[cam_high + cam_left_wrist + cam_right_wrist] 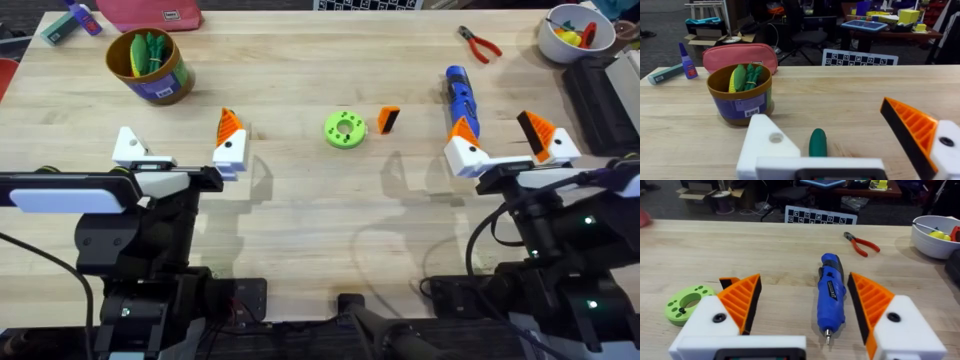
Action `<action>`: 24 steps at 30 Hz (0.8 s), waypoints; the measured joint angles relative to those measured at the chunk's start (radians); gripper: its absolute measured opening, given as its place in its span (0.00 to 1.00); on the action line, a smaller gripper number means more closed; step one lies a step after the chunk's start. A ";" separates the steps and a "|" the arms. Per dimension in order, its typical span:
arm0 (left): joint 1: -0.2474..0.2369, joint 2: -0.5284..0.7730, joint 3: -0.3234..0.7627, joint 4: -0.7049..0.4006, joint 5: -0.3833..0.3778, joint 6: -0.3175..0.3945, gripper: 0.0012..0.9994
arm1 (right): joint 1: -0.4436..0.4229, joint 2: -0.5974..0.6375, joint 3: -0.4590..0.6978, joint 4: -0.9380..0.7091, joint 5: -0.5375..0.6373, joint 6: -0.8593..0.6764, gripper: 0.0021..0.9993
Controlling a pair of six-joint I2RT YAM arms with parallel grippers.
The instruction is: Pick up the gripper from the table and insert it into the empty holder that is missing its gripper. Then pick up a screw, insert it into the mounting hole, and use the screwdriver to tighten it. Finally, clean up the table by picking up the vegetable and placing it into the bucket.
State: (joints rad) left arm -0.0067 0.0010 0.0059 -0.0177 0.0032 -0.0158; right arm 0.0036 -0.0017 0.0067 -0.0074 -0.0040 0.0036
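The loose orange gripper (388,119) stands on the table right of centre. My left gripper (180,148) is open; its left finger is the empty holder (128,148) (765,145), white with a dark hole, and its right finger carries an orange tip. The dark green vegetable (817,142) lies just beyond the holder, between the fingers. The bucket (150,65) (740,95) stands at the far left with green pieces inside. My right gripper (500,140) (805,300) is open, and the blue screwdriver (460,95) (831,297) lies just ahead of it. I cannot make out a screw.
A bright green disc (345,129) (685,304) with holes lies left of the loose gripper. Red-handled pliers (480,43) and a white bowl (570,30) of colourful items sit at the far right. A pink pouch (740,55) and a small bottle (687,62) lie behind the bucket.
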 joint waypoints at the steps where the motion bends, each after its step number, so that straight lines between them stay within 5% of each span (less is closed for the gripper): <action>1: 0.000 0.000 0.000 0.000 0.000 0.000 0.99 | 0.000 0.000 0.000 0.000 0.000 0.000 0.99; 10: 0.000 0.000 0.001 0.060 -0.031 0.000 0.99 | 0.000 0.000 0.000 0.019 0.000 0.000 0.99; 14: 0.000 0.002 0.045 -0.023 -0.038 0.000 0.99 | 0.000 0.003 0.005 0.187 0.000 0.000 0.99; 18: 0.000 0.072 0.211 -0.160 -0.046 0.000 0.99 | 0.000 0.007 0.076 0.140 0.006 0.003 0.99; 24: 0.000 0.337 0.579 -0.425 -0.053 0.031 0.99 | 0.000 0.147 0.392 -0.247 0.003 0.027 0.99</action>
State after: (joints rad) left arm -0.0067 0.3377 0.5850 -0.4431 -0.0498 0.0147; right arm 0.0036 0.1453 0.3991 -0.2540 -0.0013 0.0307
